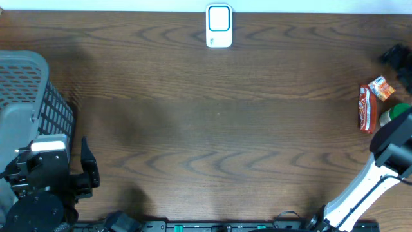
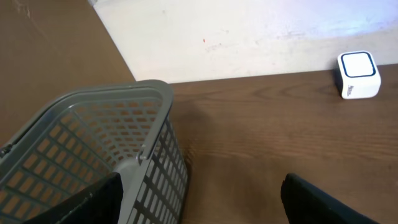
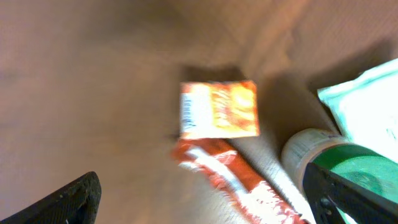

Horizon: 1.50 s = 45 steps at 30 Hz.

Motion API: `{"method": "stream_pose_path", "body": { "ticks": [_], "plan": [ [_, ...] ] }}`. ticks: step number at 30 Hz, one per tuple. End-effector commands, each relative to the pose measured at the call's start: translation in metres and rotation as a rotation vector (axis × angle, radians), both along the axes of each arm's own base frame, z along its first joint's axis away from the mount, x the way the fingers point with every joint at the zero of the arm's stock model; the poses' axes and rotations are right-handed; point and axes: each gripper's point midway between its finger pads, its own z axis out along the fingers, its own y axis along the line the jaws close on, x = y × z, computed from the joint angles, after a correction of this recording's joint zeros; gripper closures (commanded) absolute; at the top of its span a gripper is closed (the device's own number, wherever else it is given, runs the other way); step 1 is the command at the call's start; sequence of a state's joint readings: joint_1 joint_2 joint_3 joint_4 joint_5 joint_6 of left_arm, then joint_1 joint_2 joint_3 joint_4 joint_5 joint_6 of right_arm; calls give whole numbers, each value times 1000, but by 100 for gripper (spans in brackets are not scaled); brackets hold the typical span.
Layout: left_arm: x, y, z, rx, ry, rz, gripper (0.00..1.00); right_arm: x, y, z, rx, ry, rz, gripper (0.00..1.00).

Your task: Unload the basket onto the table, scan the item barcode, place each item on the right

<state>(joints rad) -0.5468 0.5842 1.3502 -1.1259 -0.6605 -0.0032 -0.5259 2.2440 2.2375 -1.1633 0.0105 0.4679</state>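
Right gripper [image 3: 205, 202] hovers with its jaws spread wide, nothing between them. Just beneath it a red snack packet [image 3: 227, 171] lies flat, and touching its far end is a small orange box [image 3: 219, 110], the print too blurred to read. By the right finger sits a white-and-green bottle [image 3: 326, 165], with a pale green pouch [image 3: 367, 102] beyond. Well off to the left and ahead stands the white scanner [image 1: 219, 26]. Farthest out, the left gripper [image 2: 208, 202] is spread wide too and empty, a grey basket [image 2: 93, 124] just beside it.
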Motion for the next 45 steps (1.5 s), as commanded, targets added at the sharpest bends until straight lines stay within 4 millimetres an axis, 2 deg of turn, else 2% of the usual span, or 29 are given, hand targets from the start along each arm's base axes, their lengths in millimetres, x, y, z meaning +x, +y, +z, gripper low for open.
{"method": "stream_pose_path", "body": {
  "ticks": [1, 5, 9, 11, 12, 14, 15, 18, 20, 25, 30, 34, 38, 45],
  "plan": [
    [-2, 2, 2, -5, -9, 6, 18, 14, 34, 124, 30, -319, 99, 1],
    [-2, 2, 2, -5, -9, 6, 18, 5, 80, 233, 49, -602, 258, 1],
    [-2, 2, 2, -4, -9, 6, 18, -30, 123, 342, -9, -877, 371, 1],
    [-2, 2, 2, -5, -9, 6, 18, -60, 143, 394, -53, -1011, 382, 1],
    [-2, 2, 2, -5, -9, 6, 18, -72, 150, 413, -76, -1060, 385, 1],
    [-2, 2, 2, -4, -9, 6, 18, -110, 171, 463, -179, -1192, 425, 1],
    [-2, 2, 2, -5, -9, 6, 18, -127, 181, 480, -219, -1239, 442, 1],
    [-2, 2, 2, -4, -9, 6, 18, -181, 212, 513, -298, -1327, 471, 1],
    [-2, 2, 2, -5, -9, 6, 18, -213, 230, 518, -313, -1344, 477, 1],
    [-2, 2, 2, -5, -9, 6, 18, -282, 271, 514, -409, -1335, 528, 1],
    [-2, 2, 2, -5, -9, 6, 18, -328, 302, 514, -451, -1376, 593, 1],
    [-2, 2, 2, -5, -9, 6, 18, -350, 317, 513, -433, -1415, 645, 1],
    [-2, 2, 2, -4, -9, 6, 18, -364, 327, 503, -436, -1413, 700, 1],
    [-2, 2, 2, -5, -9, 6, 18, -368, 318, 480, -418, -1425, 682, 1]
  ]
}}
